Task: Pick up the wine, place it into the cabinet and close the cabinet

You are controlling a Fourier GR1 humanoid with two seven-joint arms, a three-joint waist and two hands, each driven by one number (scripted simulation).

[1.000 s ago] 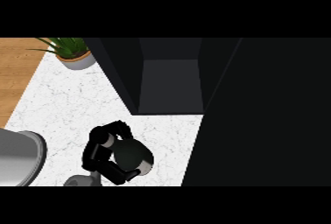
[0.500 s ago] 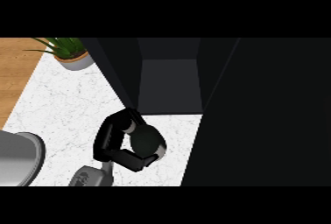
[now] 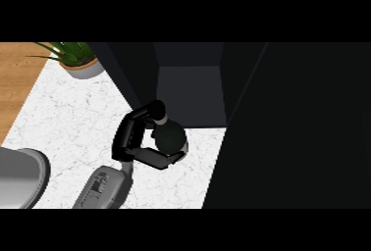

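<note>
The wine bottle is dark green and seen from above, its neck pointing toward the cabinet. My left hand is shut on it, fingers and thumb curled round its body, holding it above the white counter just in front of the cabinet's open compartment. The bottle's neck overlaps the cabinet's lower front edge. The cabinet's dark door stands open at the right. A grey rounded object shows at the lower left; the right hand is out of view.
A potted green plant stands at the back left of the marble counter. A wooden surface borders the counter's left edge. The open door fills the view's right side.
My left hand has carried the bottle up and to the right, from mid-counter to just before the cabinet's opening. The forearm has followed it.
</note>
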